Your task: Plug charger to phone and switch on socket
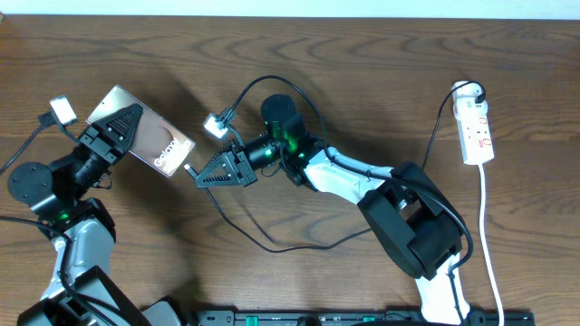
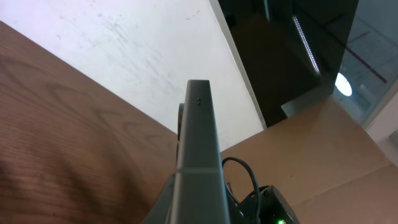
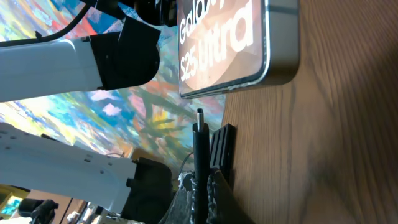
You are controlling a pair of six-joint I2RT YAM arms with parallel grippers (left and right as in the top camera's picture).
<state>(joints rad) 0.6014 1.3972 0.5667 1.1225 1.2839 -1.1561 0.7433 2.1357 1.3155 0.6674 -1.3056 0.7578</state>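
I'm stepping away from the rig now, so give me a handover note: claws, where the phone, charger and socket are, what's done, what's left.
Left claw: shut on the phone, at the table's left.
Right claw: shut on the charger, with its tip just short of the phone's edge, not in.
Socket: far right, no claw near it.
Done: phone and charger grasped and brought close together.
Left: insert the plug, then switch on the socket.
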